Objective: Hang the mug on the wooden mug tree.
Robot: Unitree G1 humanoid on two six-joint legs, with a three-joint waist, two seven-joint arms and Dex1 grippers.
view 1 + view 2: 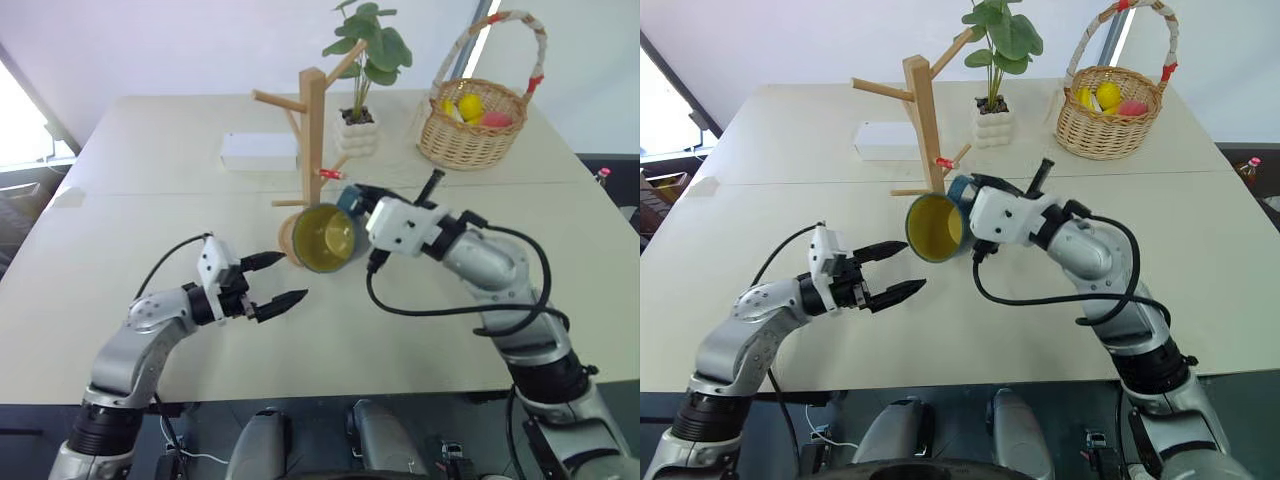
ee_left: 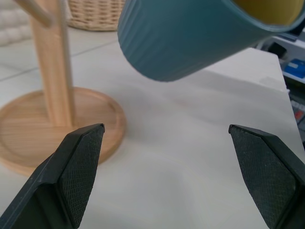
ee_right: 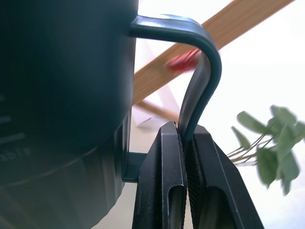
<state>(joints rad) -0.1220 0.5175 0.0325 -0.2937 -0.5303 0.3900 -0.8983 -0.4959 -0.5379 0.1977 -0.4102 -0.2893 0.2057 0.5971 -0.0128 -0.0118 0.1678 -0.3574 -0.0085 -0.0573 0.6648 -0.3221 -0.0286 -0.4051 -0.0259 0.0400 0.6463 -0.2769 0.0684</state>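
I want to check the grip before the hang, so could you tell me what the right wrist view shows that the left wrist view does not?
Right wrist view: the right gripper is shut on the mug's handle, with a red tag and plant leaves behind.

Left wrist view: the left gripper is open and holds nothing, above the table, near the round base of the wooden mug tree, with a wicker basket beyond.

Both show the mug and the tree's wood.
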